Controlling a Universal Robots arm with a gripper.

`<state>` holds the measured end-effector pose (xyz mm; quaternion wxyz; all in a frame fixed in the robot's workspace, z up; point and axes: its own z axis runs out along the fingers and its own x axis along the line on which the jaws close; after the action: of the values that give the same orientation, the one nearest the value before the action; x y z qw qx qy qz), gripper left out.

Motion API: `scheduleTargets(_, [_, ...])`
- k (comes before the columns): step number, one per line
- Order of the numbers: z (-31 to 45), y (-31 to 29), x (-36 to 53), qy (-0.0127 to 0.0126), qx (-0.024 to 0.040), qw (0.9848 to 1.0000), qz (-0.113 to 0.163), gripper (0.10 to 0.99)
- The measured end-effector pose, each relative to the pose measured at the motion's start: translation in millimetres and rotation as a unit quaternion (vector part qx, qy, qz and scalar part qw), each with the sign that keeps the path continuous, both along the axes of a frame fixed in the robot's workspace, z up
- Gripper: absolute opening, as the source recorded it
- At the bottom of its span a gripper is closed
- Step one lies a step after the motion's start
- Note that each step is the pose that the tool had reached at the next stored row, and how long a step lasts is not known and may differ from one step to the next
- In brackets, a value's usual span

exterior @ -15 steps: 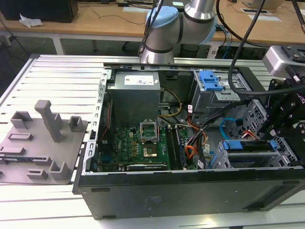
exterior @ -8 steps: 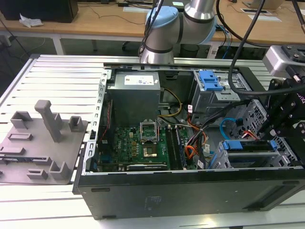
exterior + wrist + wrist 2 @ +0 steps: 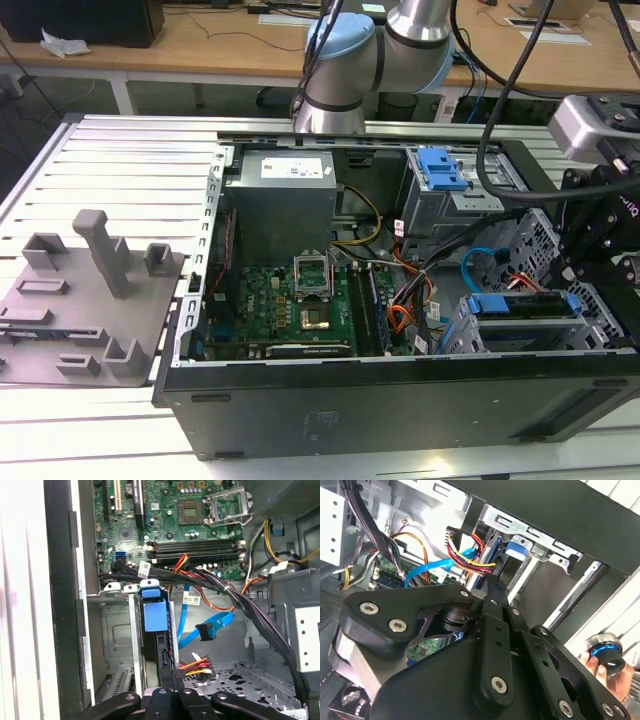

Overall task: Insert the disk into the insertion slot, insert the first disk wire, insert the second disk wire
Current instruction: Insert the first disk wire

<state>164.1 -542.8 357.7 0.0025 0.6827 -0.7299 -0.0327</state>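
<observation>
Wooden desks stand behind a slatted aluminium table [image 3: 120, 150] that carries an open black steel computer case [image 3: 400, 400].

In the exterior view, the flat silver-black disk in its bright blue plastic carrier [image 3: 525, 305] already sits in the low silver perforated insertion slot [image 3: 462, 338]. The thin light-blue second disk wire [image 3: 478, 262] loops free just beside it. The grey jointed arm [image 3: 345, 60] reaches over the case, its wrist bent down above the slot.

In the second wrist view, the black gripper [image 3: 490, 587] points steeply into the bay, jaws drawn narrow.

In the first wrist view, they are shut close beside the small black plug [image 3: 173, 672] of the red-and-yellow wire bundle just behind the disk, though their tips are partly hidden. Seating it well, I judge, calls for holding the plug square to the disk's socket, pressing straight, and keeping clear of the loose blue cable.
</observation>
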Motion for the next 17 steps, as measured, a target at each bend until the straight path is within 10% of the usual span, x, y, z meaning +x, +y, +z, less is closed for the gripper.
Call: scheduleTargets(17, [-6.2,-3.7,-26.3,0.0,-0.0001,0.9996,0.028,0.106])
